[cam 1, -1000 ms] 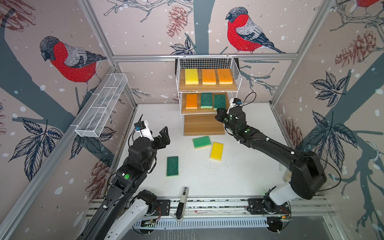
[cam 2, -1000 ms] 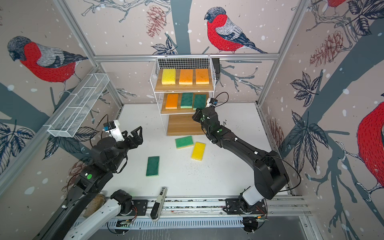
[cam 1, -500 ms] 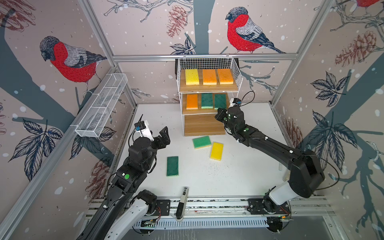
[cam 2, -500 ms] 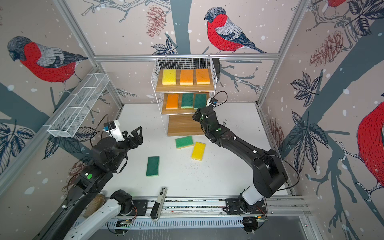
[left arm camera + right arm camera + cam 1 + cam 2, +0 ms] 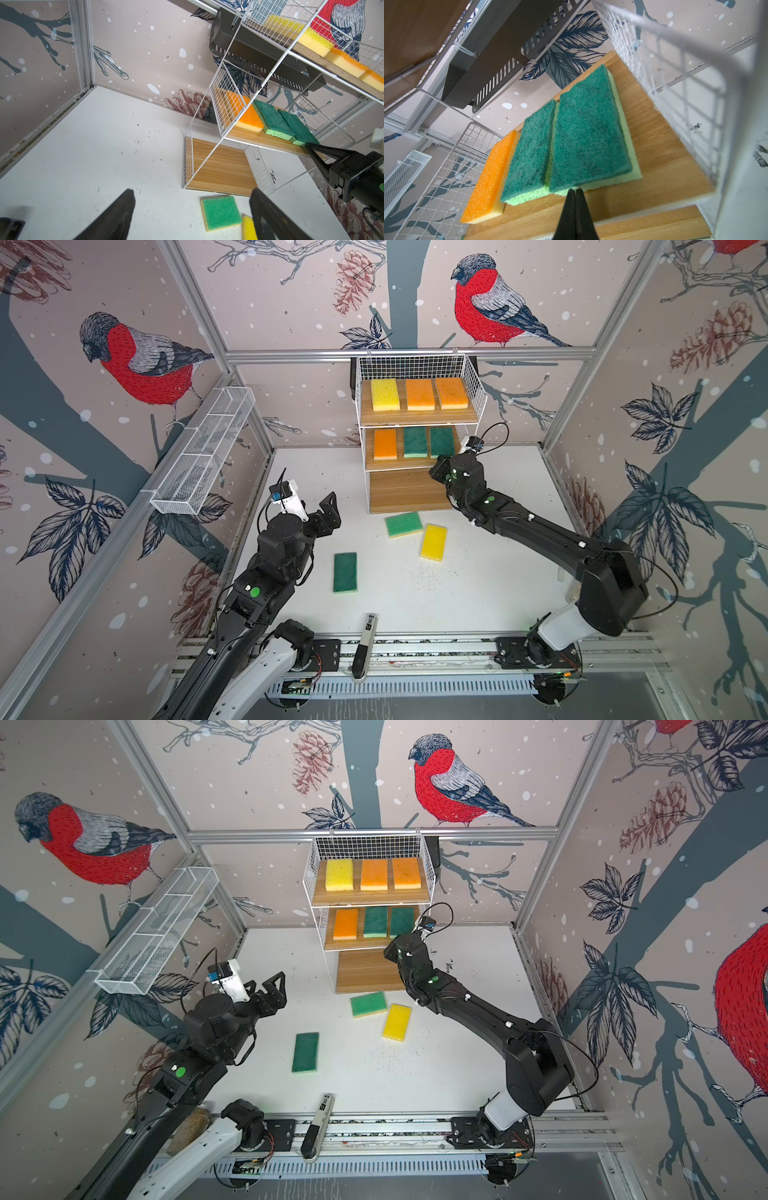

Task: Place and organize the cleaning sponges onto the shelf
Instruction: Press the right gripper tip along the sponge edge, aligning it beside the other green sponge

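Six flat sponges (image 5: 419, 394) line the shelf (image 5: 409, 493), three lie loose; left jaws gape, right jaws closed.

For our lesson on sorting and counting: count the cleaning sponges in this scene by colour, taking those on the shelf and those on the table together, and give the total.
Yellow sponges: 2
Orange sponges: 3
Green sponges: 4
Total: 9
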You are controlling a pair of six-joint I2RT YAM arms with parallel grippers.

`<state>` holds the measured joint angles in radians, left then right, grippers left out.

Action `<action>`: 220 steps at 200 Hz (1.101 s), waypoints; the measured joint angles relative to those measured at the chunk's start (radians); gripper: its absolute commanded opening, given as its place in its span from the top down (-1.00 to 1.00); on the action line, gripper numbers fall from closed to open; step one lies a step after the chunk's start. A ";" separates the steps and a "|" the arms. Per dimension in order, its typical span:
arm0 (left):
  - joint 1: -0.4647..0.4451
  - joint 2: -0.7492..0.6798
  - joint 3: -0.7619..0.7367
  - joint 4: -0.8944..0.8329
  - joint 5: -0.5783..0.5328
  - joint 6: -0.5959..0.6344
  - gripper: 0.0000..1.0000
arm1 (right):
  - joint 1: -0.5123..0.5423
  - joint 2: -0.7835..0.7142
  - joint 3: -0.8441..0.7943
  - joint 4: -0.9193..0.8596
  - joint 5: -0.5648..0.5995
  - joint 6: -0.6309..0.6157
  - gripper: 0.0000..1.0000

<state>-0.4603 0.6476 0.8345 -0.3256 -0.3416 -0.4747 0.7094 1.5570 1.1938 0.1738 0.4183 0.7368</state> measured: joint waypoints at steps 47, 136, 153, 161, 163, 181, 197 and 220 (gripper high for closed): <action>0.000 -0.005 -0.004 0.003 0.000 0.000 -0.74 | 0.015 -0.032 -0.006 -0.018 0.072 -0.012 0.95; 0.000 -0.017 -0.010 0.005 -0.002 0.000 -0.73 | -0.009 -0.028 -0.017 -0.024 0.050 -0.032 0.94; 0.000 -0.016 -0.011 0.005 -0.002 0.000 -0.74 | -0.013 -0.017 -0.008 -0.024 0.038 -0.031 0.94; 0.000 -0.015 -0.011 0.005 -0.002 0.000 -0.74 | -0.016 -0.009 -0.001 -0.025 0.030 -0.031 0.93; 0.000 -0.015 -0.011 0.005 -0.002 0.000 -0.74 | -0.016 -0.006 0.001 -0.025 0.027 -0.031 0.94; 0.000 -0.015 -0.014 0.005 -0.002 0.000 -0.73 | -0.019 0.006 0.014 -0.027 0.022 -0.031 0.94; 0.000 -0.018 -0.017 0.006 -0.002 -0.001 -0.73 | -0.023 0.014 0.021 -0.029 0.019 -0.031 0.94; 0.000 -0.019 -0.018 0.006 -0.002 -0.001 -0.73 | -0.027 0.020 0.023 -0.034 0.016 -0.031 0.94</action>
<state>-0.4603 0.6289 0.8165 -0.3199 -0.3439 -0.4755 0.6823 1.5772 1.2171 0.1402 0.4347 0.7059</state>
